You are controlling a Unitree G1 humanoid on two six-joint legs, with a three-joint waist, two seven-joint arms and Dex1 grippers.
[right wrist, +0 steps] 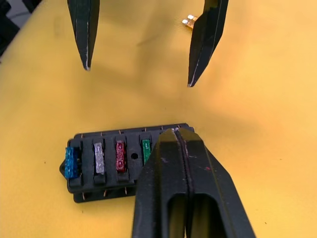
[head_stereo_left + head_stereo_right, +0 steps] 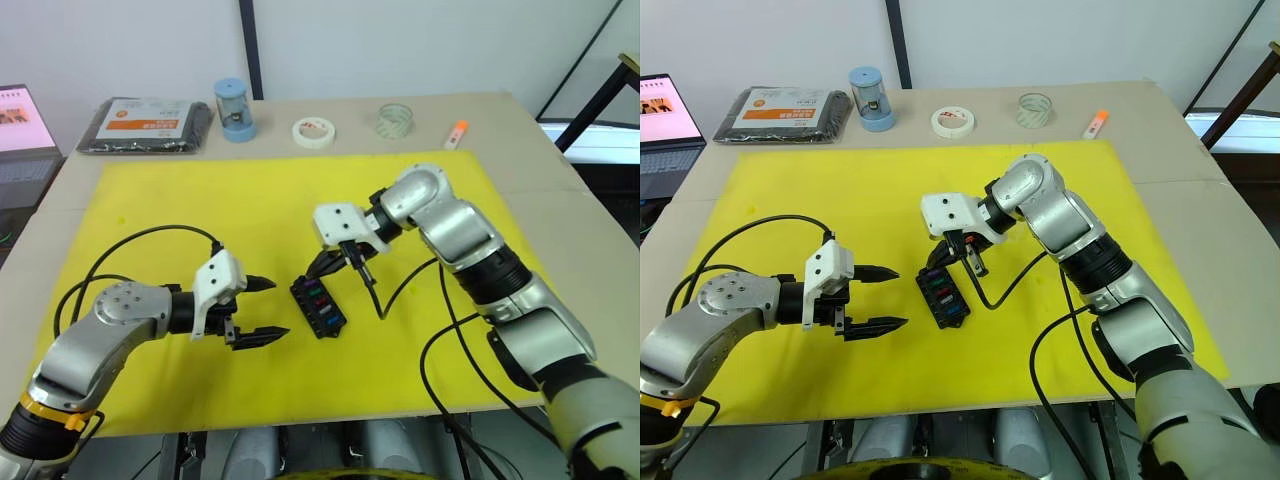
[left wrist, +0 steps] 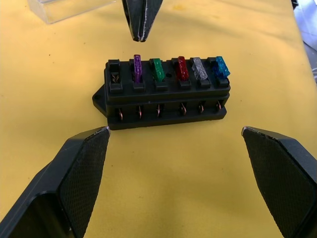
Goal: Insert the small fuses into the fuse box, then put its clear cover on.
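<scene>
This is looking like a lab or office test bench rather than a home. A beige table (image 2: 560, 230) is carrying a bright yellow work mat (image 2: 200, 215), and plain white walls are rising behind it. Well beyond the two grippers, along the table's far edge, office supplies are sitting: a flat black packet with an orange label (image 2: 145, 124), a blue cylindrical pencil sharpener (image 2: 234, 109), a white roll of masking tape (image 2: 313, 132), a clear tape roll (image 2: 395, 120) and a small orange marker (image 2: 456, 133). An open laptop with a pink screen (image 2: 22, 120) is standing off the table's corner.
</scene>
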